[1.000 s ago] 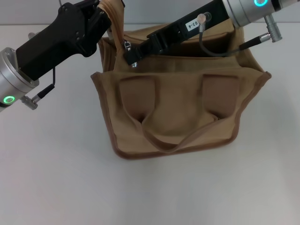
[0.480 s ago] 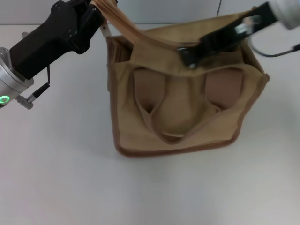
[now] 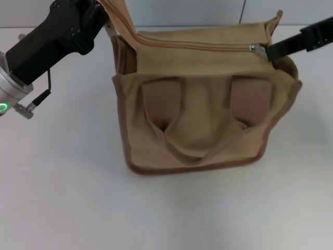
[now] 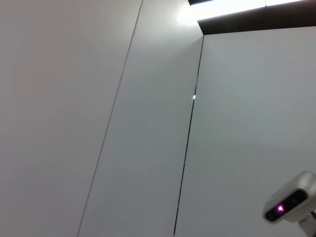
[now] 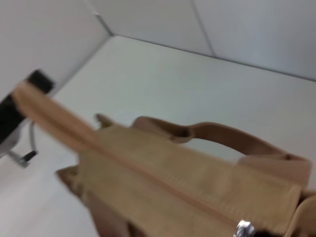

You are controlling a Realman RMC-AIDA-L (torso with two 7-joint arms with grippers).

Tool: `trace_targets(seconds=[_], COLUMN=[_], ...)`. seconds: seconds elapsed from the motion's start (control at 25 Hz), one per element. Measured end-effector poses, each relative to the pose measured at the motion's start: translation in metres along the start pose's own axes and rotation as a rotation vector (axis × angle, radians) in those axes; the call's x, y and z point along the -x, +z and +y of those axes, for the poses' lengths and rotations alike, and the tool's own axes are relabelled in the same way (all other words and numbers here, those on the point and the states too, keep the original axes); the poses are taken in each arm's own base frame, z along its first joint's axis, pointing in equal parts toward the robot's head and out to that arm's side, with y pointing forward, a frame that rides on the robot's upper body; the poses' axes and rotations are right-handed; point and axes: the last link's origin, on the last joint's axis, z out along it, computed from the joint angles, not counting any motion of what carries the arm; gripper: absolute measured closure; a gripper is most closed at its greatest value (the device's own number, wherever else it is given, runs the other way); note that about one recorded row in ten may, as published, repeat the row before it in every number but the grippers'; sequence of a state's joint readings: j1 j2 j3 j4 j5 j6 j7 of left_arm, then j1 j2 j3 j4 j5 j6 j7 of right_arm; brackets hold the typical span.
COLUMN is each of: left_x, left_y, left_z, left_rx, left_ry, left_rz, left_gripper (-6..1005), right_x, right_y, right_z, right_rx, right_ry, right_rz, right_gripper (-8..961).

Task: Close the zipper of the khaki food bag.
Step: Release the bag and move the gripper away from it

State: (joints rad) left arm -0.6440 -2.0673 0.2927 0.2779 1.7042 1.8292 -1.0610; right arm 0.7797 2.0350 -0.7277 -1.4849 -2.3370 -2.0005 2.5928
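The khaki food bag [image 3: 200, 122] stands on the white table in the head view, brown patches and strap handle facing me. Its zipper [image 3: 197, 46] runs closed along the top, and the silver slider [image 3: 255, 48] sits near the bag's right end. My right gripper [image 3: 266, 52] is at that end, shut on the slider's pull tab. My left gripper [image 3: 107, 15] is at the far left corner, shut on the zipper's khaki tape end [image 3: 118, 13] and holding it up taut. The right wrist view shows the closed zipper [image 5: 163, 180], the slider [image 5: 243, 229] and the taut tape [image 5: 49, 121].
White table [image 3: 62, 182] lies around the bag, with a wall behind. The left wrist view shows only wall panels and a small mounted camera [image 4: 291, 202]. My left arm [image 5: 15, 116] shows dark at the edge of the right wrist view.
My right gripper has pulled the slider from the bag's left end to its right end, shutting the top opening. The left gripper kept hold of the tape end; the bag shifted slightly.
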Motion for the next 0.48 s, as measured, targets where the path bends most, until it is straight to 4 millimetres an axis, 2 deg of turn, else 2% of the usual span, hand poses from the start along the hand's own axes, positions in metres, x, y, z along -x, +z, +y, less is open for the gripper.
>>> trace_targets(seconds=[0.08,0.12,0.2,0.24,0.28,0.32,0.44,0.48], left_x=[0.001,0.001,0.001,0.0,0.0,0.0,-0.002,-0.002], left_y=[0.0,0.0,0.0,0.0,0.0,0.0,0.003,0.003], left_z=[-0.001,-0.003,-0.003,-0.004,-0.004,-0.005,-0.013,-0.013], left_rx=[-0.009,-0.018,-0.023,-0.029,-0.029,-0.035,-0.069,-0.069], left_ry=[0.0,0.0,0.001,0.0,0.0,0.001,-0.001,-0.001], left_rz=[-0.005,-0.006,-0.005,-0.003,-0.003,-0.001,-0.013,-0.013], left_gripper=[969,969,969,969,969,969,969,969], right_x=[-0.007,-0.014,-0.018,-0.028,-0.028,-0.043,-0.073,-0.073], right_y=[-0.003,-0.011,-0.017,-0.028,-0.028,-0.038,-0.045,-0.045], right_z=[0.0,-0.002,-0.003,-0.003,-0.003,-0.003,0.0,0.0], right_rx=[0.041,0.09,0.121,0.19,0.19,0.275,0.418,0.418], right_ry=[-0.032,-0.057,-0.071,-0.124,-0.124,-0.209,-0.325,-0.325], right_rz=[-0.046,-0.136,-0.191,-0.31,-0.31,-0.433,-0.581,-0.581], right_gripper=[917,901,863,845,826,807,750,732])
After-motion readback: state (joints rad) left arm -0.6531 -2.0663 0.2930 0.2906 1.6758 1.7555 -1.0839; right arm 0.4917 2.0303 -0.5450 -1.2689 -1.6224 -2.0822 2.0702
